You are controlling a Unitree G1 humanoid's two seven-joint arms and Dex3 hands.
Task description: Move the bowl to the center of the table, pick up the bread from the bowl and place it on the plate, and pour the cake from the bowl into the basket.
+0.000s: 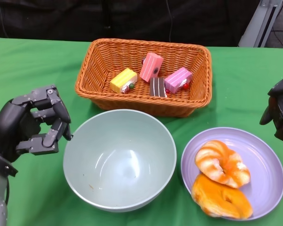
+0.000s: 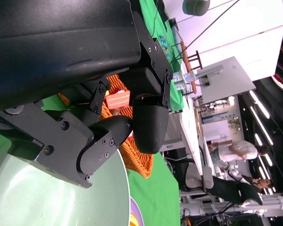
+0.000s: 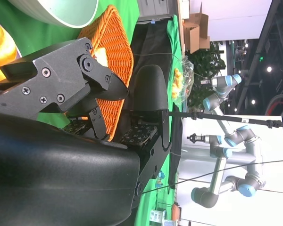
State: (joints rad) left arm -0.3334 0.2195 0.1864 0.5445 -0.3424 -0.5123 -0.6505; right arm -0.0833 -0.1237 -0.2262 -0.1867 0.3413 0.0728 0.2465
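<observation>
The pale green bowl (image 1: 132, 141) stands empty at the table's front middle, with my left hand (image 1: 33, 125) just left of its rim, fingers bent in a loose curve and holding nothing. Behind the bowl, the wicker basket (image 1: 85, 75) holds several cake pieces: a yellow one (image 1: 123, 80), a pink one (image 1: 151, 67), a brown one (image 1: 157, 87) and another pink one (image 1: 178, 79). Two breads (image 1: 221, 162) (image 1: 220, 197) lie on the purple plate (image 1: 264, 160) to the bowl's right. Right of the plate, my right hand (image 1: 279, 110) hovers empty at the picture's edge.
Green cloth (image 1: 33, 70) covers the table. The basket (image 3: 114, 56) and bowl (image 3: 61, 12) show past my right hand's fingers (image 3: 70, 75). The left wrist view shows the bowl's rim (image 2: 61, 188), the basket (image 2: 137, 155) and people far beyond the table.
</observation>
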